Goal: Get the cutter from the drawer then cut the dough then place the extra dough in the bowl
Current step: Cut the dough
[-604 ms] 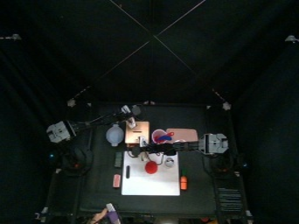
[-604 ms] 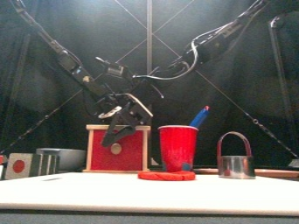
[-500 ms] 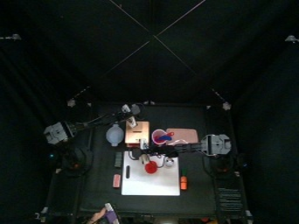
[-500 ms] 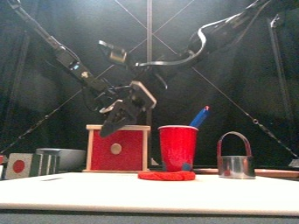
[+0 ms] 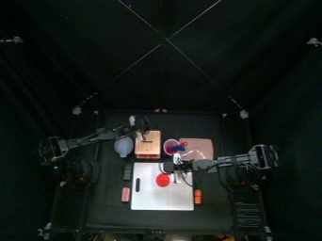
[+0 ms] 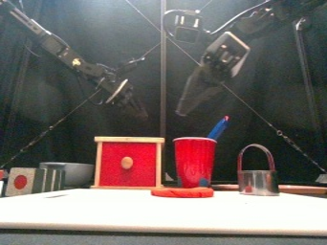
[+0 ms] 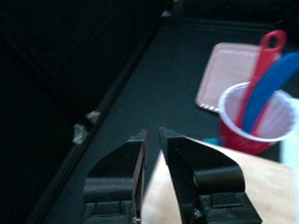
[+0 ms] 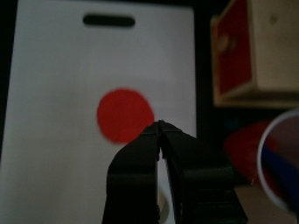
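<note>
Cutter (image 6: 257, 172) stood upright, right of red cup (image 6: 196, 161). Dough (image 8: 124, 115) lay flat on white board (image 8: 47, 96). Left gripper (image 7: 151, 133) part open, empty, high above desk. Right gripper (image 8: 158, 125) part open, empty, over dough.

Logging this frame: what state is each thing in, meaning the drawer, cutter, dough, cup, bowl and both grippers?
Drawer: shut, flush with the wooden box.
Cutter: out of the drawer, upright, handle up, not held.
Dough: whole disc, uncut, flat on the white board.
Red cup: upright, knives inside.
Bowl: upright, no dough seen in it.
Left gripper: part open, empty, raised.
Right gripper: part open, empty, above the white board.
</note>
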